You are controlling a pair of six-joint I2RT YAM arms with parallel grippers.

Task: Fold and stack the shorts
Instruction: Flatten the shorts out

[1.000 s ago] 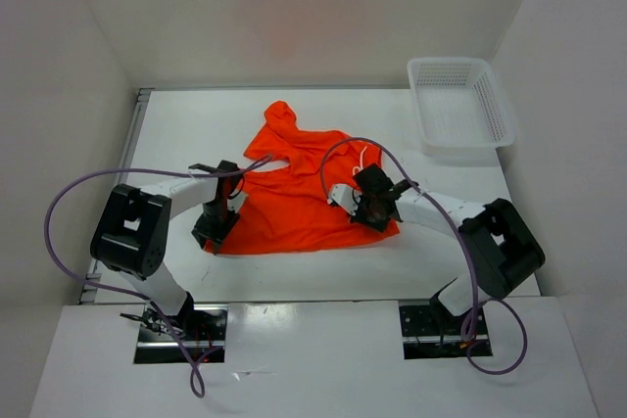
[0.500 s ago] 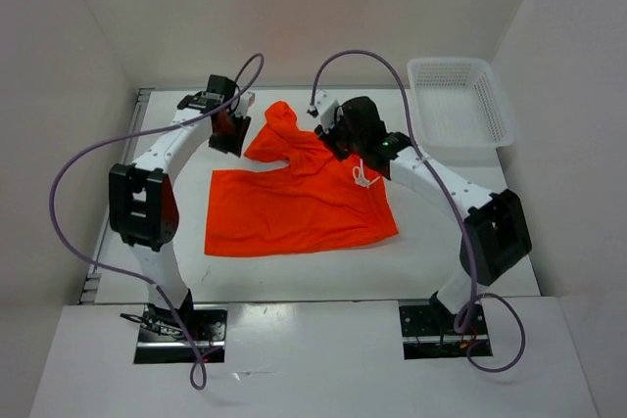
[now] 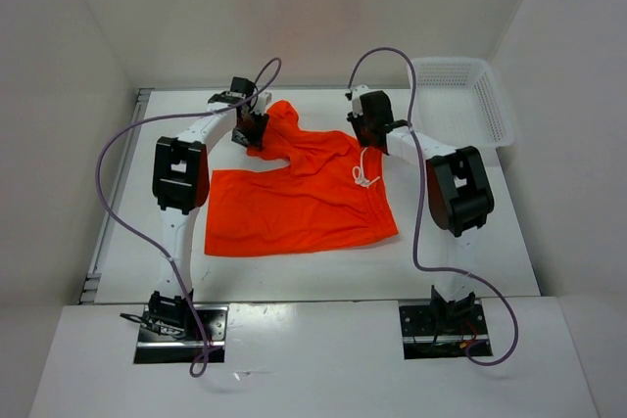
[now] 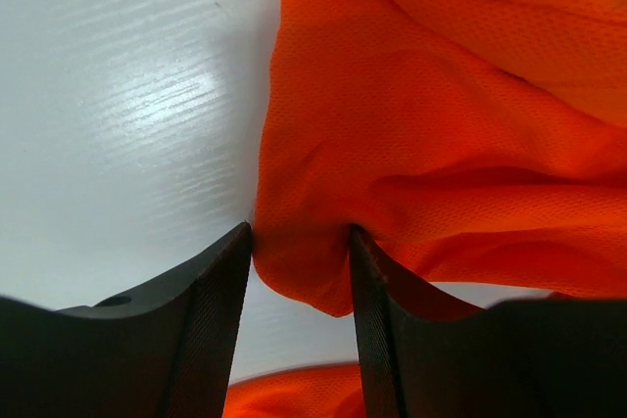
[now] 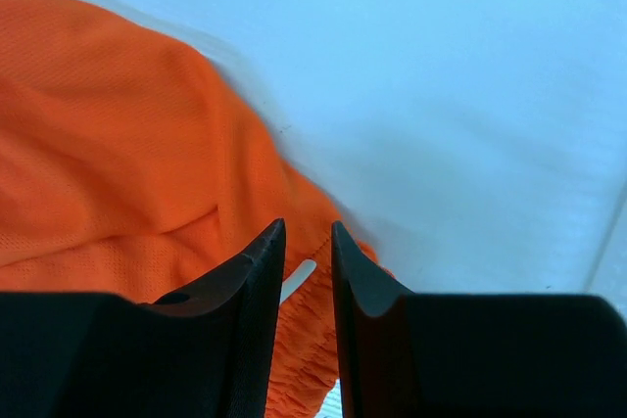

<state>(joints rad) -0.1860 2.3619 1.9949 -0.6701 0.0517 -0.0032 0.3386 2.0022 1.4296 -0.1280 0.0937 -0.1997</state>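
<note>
The orange shorts (image 3: pixel 304 193) lie spread flat in the middle of the white table, one leg bunched toward the back. Their white drawstring (image 3: pixel 364 171) rests on the right side. My left gripper (image 3: pixel 251 129) is at the back-left edge of the cloth. In the left wrist view it (image 4: pixel 299 234) stands open, with a fold of the shorts (image 4: pixel 421 124) between its fingertips. My right gripper (image 3: pixel 368 127) is at the back-right corner, and in the right wrist view it (image 5: pixel 307 227) is open by a narrow gap above the gathered waistband (image 5: pixel 304 359) and the white cord (image 5: pixel 299 279).
A white mesh basket (image 3: pixel 460 95) sits at the back right of the table, close to the right arm. White walls enclose the table (image 3: pixel 460 242) on three sides. Purple cables loop above both arms.
Both arms have swung from the near edge of the shorts to the far edge. The right gripper has gone from shut to open. The shorts lie as before.
</note>
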